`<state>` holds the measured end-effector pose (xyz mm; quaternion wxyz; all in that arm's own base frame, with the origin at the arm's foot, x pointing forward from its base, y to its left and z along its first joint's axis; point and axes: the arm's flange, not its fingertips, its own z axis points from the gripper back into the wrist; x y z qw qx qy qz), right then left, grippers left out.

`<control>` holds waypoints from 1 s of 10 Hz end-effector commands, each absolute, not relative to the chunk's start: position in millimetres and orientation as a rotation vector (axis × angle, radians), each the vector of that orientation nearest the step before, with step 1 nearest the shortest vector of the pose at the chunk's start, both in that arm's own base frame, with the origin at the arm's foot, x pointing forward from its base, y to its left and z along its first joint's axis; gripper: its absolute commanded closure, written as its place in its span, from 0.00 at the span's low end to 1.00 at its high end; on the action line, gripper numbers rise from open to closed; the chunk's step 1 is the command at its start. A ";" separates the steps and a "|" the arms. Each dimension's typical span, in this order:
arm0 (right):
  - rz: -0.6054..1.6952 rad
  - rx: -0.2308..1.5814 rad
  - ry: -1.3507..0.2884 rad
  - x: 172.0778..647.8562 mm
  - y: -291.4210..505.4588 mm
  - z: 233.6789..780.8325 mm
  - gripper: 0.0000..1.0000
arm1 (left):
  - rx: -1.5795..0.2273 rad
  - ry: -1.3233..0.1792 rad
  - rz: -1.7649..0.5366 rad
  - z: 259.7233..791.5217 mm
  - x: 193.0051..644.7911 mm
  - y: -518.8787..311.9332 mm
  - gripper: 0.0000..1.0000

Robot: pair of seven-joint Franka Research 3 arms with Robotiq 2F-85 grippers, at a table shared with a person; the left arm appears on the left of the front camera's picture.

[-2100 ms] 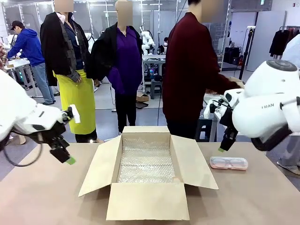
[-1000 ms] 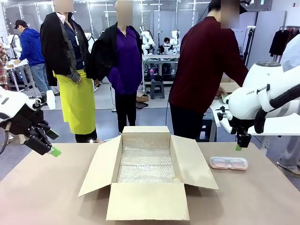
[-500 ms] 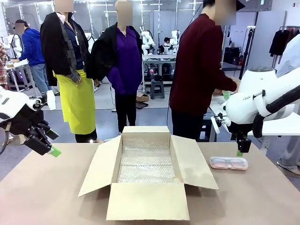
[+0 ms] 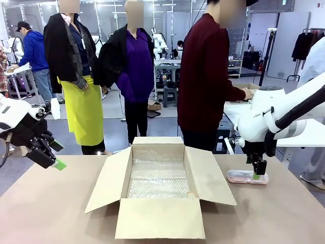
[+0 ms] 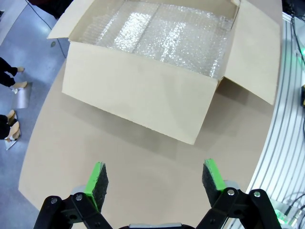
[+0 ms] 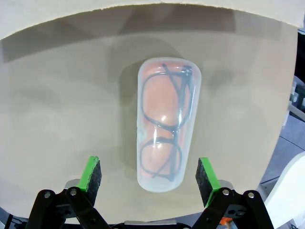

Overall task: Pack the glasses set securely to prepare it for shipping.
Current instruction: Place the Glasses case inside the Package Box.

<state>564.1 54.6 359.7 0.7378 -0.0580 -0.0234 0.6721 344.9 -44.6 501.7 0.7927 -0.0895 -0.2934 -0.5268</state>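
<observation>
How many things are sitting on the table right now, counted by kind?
Cardboard box: 1
Bubble wrap lining, inside the box: 1
Pinkish glasses case: 1
Total: 3

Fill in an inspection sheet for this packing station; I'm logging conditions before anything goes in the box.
Surface: brown table, no spills seen.
Job's things: pink glasses case flat on the table, right of the open cardboard box lined with bubble wrap.
Clutter: nothing seen.
Grippers: left gripper, jaws open, over bare table left of the box; right gripper, jaws open above the case, not touching it.
Cables: thin cables beyond the table edge.
Surroundings: person in dark red top at the far side.
</observation>
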 end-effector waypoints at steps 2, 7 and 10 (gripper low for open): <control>1.434 -0.082 -0.069 572.5 54.0 349.0 0.00 | -0.193 -0.636 -1.151 502.1 345.1 -41.9 0.00; 1.456 -0.055 -0.127 584.1 48.7 321.5 0.00 | -0.193 -0.636 -1.151 502.1 345.1 -41.9 0.00; 1.464 -0.027 -0.155 594.6 44.5 313.6 0.00 | -0.193 -0.636 -1.151 502.1 345.1 -41.9 0.00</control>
